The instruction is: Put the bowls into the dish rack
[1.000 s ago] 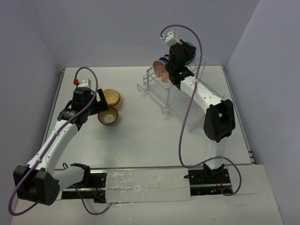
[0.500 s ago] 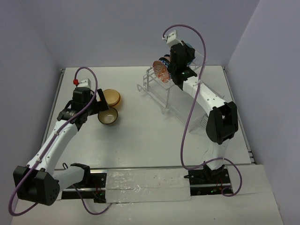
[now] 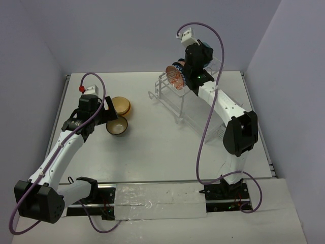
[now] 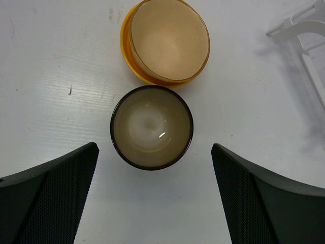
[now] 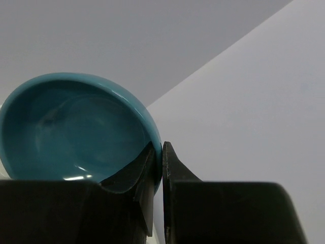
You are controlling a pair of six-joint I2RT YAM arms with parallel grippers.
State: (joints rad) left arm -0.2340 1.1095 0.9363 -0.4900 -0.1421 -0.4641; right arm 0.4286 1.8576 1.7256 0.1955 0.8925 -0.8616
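My right gripper (image 3: pixel 201 57) is shut on the rim of a blue bowl (image 5: pixel 76 132) and holds it high above the far end of the white wire dish rack (image 3: pixel 190 107). A reddish-pink patterned bowl (image 3: pixel 174 77) stands on edge in the rack's far end. My left gripper (image 3: pixel 112 114) is open above a cream bowl with a dark rim (image 4: pixel 151 127), its fingers (image 4: pixel 51 198) apart on either side. A tan bowl nested in an orange-yellow bowl (image 4: pixel 167 40) sits just beyond it on the table.
The rack runs diagonally from the back middle toward the right arm; its corner shows in the left wrist view (image 4: pixel 304 35). Grey walls enclose the table on three sides.
My right gripper has lifted the blue bowl a little higher and farther back above the rack. The left arm has not moved.
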